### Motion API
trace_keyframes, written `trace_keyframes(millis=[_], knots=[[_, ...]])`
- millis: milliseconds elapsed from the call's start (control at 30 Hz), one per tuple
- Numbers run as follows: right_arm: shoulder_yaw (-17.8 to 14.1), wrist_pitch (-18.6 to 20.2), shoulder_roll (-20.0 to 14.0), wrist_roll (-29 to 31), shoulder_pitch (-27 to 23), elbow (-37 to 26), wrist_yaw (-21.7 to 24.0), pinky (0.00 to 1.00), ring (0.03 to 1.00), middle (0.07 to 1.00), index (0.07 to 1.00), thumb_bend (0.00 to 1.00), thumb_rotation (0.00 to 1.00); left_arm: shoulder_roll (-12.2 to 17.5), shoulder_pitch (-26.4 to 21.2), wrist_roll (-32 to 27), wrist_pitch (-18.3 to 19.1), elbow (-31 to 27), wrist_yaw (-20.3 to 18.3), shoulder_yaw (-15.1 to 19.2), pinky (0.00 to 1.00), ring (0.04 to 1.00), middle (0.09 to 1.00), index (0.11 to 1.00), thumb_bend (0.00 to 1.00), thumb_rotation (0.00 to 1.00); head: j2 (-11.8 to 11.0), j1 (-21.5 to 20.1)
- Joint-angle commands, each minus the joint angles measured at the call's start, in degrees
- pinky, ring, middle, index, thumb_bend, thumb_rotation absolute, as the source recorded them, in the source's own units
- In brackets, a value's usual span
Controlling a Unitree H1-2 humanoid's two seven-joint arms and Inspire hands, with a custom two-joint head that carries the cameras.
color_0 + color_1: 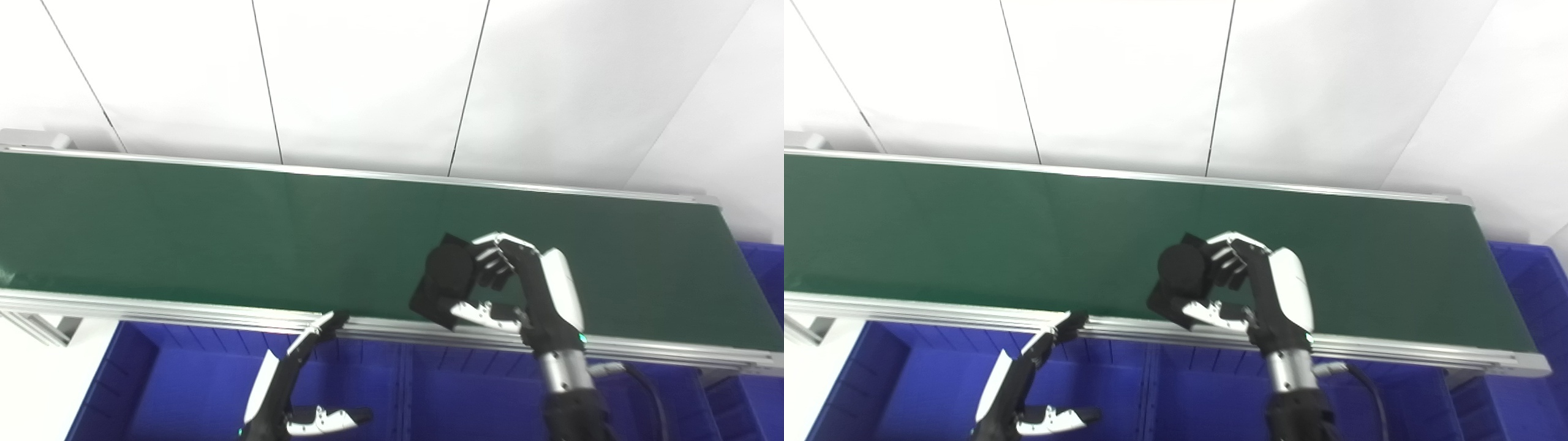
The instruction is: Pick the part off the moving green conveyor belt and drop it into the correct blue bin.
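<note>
A black part (444,275) sits over the near side of the green conveyor belt (214,226); it also shows in the right eye view (1182,272). My right hand (520,288) is shut on the black part, fingers over its top and thumb under its near edge. Whether the part is lifted off the belt I cannot tell. My left hand (294,386) is open and empty below the belt's near rail, over a blue bin (196,392).
Blue bins stand side by side under the belt's near rail (184,312), with a divider (401,392) between them. Another blue bin (762,269) stands past the belt's right end. A white panelled wall rises behind the belt.
</note>
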Motion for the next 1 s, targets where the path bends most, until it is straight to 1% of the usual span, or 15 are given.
trace_keyframes(millis=[0,33,67,167,200,233,267,367,433,600,767,867,967], knots=[[-0.20,0.09,0.31,-0.67,1.94,-4.44,0.48,0.30,0.376,0.431,0.514,0.52,0.00,1.09,0.62,-0.25,-1.14,-2.91,-0.93,1.47,0.80,0.830,0.847,0.839,0.90,0.46,1.09,-1.53],[-0.39,0.16,0.28,-0.67,3.62,-5.73,0.60,0.30,0.366,0.424,0.516,0.52,0.00,1.21,0.89,-0.32,-1.13,-3.40,-1.51,2.06,0.80,0.828,0.846,0.839,0.90,0.46,1.11,-1.66],[-0.51,0.33,0.32,-0.77,5.35,-7.11,0.74,0.28,0.354,0.416,0.516,0.52,0.00,1.42,1.19,-0.43,-1.13,-3.98,-2.09,2.64,0.80,0.826,0.845,0.836,0.90,0.46,1.71,-2.51],[-0.92,-0.38,0.07,-0.88,10.98,-10.69,0.90,0.27,0.338,0.409,0.518,0.52,0.00,1.91,1.69,-0.75,-1.13,-5.08,-3.94,4.17,0.80,0.830,0.848,0.838,0.89,0.47,2.28,-3.62],[-0.96,-0.29,0.15,-1.02,12.44,-11.71,1.11,0.27,0.336,0.408,0.519,0.52,0.00,2.04,1.92,-0.95,-1.13,-5.51,-4.55,4.70,0.80,0.831,0.849,0.838,0.89,0.47,2.97,-4.54],[-1.09,0.05,0.23,-0.91,13.82,-12.62,1.41,0.27,0.339,0.407,0.518,0.52,0.00,2.08,2.04,-0.95,-1.14,-5.73,-4.95,5.13,0.80,0.832,0.848,0.838,0.89,0.47,2.97,-4.54],[-1.14,0.03,0.12,-1.11,15.45,-13.48,1.60,0.28,0.346,0.408,0.518,0.52,0.00,2.13,2.26,-1.19,-1.14,-6.00,-5.68,5.75,0.80,0.832,0.848,0.839,0.89,0.47,3.35,-5.53],[-1.13,0.40,-0.39,-2.44,20.07,-15.76,2.59,0.31,0.383,0.420,0.517,0.52,0.00,1.91,2.99,-2.82,-1.13,-6.67,-8.52,7.84,0.80,0.834,0.845,0.838,0.90,0.47,3.70,-6.41],[-1.36,0.11,-0.57,-2.90,22.57,-16.67,2.94,0.30,0.373,0.414,0.515,0.52,0.00,1.70,3.33,-2.52,-1.14,-6.70,-9.60,9.02,0.79,0.832,0.846,0.840,0.90,0.47,3.71,-6.41],[-2.42,-0.50,-0.56,-3.10,25.89,-16.89,3.20,0.28,0.352,0.405,0.509,0.52,0.00,1.04,4.16,-2.72,-1.14,-7.05,-12.27,11.40,0.79,0.830,0.847,0.844,0.91,0.48,3.98,-6.75],[-2.81,-0.92,-0.20,-4.34,27.05,-15.67,2.88,0.28,0.358,0.410,0.509,0.52,0.00,-0.15,5.42,-4.76,-1.14,-7.78,-16.65,14.22,0.79,0.830,0.845,0.839,0.90,0.45,4.00,-7.34],[-2.92,-0.85,0.83,-3.94,26.91,-14.94,2.37,0.32,0.391,0.420,0.518,0.52,0.00,-0.97,6.01,-5.11,-1.14,-7.97,-18.88,15.88,0.79,0.834,0.846,0.840,0.89,0.45,4.07,-7.18],[-2.97,-1.86,1.63,-2.82,26.18,-12.95,1.59,0.40,0.467,0.446,0.530,0.52,0.00,-1.91,6.47,-5.51,-1.14,-8.10,-21.11,17.47,0.79,0.836,0.848,0.840,0.90,0.45,4.07,-7.18]])
